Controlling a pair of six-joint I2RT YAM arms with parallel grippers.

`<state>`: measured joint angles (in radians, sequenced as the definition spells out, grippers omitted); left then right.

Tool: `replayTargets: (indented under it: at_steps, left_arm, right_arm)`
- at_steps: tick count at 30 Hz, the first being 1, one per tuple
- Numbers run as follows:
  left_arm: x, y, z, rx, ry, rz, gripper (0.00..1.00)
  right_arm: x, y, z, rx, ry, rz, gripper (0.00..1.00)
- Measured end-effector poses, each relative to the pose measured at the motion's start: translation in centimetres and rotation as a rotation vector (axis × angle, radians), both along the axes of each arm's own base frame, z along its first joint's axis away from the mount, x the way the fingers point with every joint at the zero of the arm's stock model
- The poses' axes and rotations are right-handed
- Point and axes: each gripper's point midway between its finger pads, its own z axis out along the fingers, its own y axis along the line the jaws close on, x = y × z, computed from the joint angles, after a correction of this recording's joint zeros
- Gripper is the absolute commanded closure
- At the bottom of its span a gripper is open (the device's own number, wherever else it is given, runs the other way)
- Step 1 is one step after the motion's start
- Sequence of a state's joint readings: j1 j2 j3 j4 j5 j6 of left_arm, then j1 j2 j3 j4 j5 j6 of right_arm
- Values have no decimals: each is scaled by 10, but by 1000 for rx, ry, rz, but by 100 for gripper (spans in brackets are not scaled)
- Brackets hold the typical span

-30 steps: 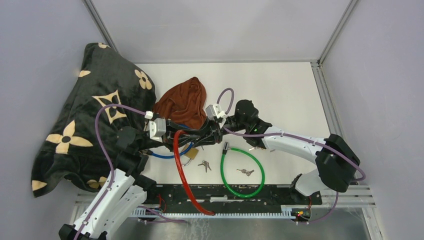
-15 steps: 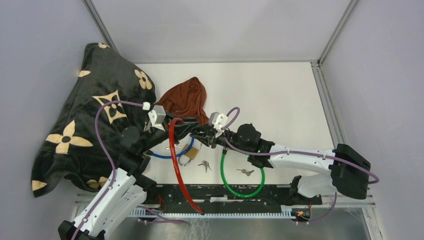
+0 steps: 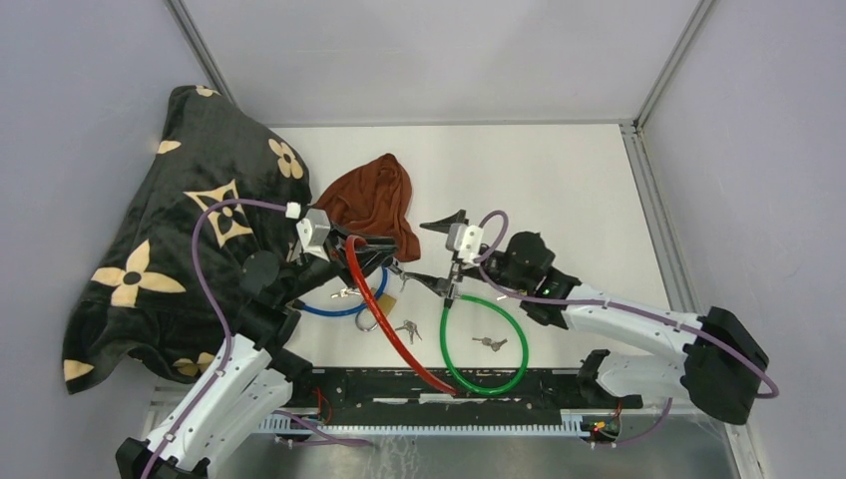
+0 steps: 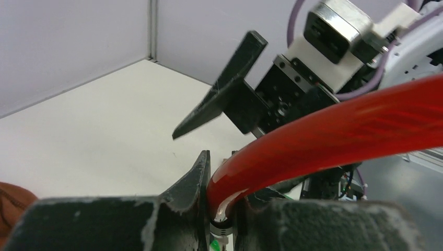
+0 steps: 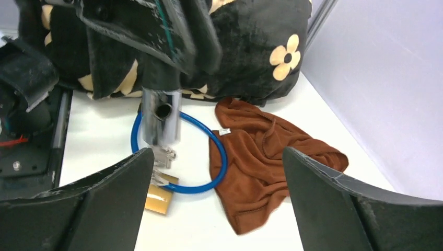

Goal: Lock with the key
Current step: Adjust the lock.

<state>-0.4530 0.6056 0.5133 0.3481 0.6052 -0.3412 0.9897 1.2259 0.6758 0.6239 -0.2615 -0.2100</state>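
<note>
My left gripper [image 3: 351,247] is shut on the red cable lock [image 3: 399,334] near its head, and the cable trails down to the front rail. In the left wrist view the red cable [image 4: 339,125] is pinched between the fingers of the left gripper [image 4: 222,209]. The lock's silver barrel [image 5: 162,123] sticks out below that gripper, with a bunch of keys [image 5: 163,157] on the table below it. My right gripper [image 3: 431,251] stands wide open just right of the barrel, holding nothing. The right gripper [image 5: 219,198] faces the barrel from a short way off.
A green cable lock [image 3: 484,344] lies in a loop by a loose key [image 3: 489,342]. More keys [image 3: 407,329], a brass padlock [image 3: 384,304] and a blue cable loop [image 3: 334,307] lie under the grippers. A brown cloth [image 3: 374,205] and a black flowered blanket [image 3: 170,249] lie to the left.
My right gripper has opened wide and drawn back to the right, away from the lock head. The red cable's loose end has swung right. My left gripper keeps its grip.
</note>
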Motion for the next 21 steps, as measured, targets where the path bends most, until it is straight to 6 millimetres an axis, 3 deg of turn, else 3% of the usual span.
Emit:
replayTargets:
  at_steps: [2,5,11,21]
  left_arm:
    - [-6,-2,1,4,-13,-33,98]
    - [-14,-5,2,10,-29,-76,98]
    - [-23,-8,3,19,-48,-129,98]
    - [-23,-8,6,16,-59,-134,98]
  right_arm:
    - [0,-17,4,-2,-17,51,2]
    - [-11,-23,8,-12,-27,146,2]
    - [-38,8,9,-67,67,426,14]
    - [-36,20,8,-19,223,446,45]
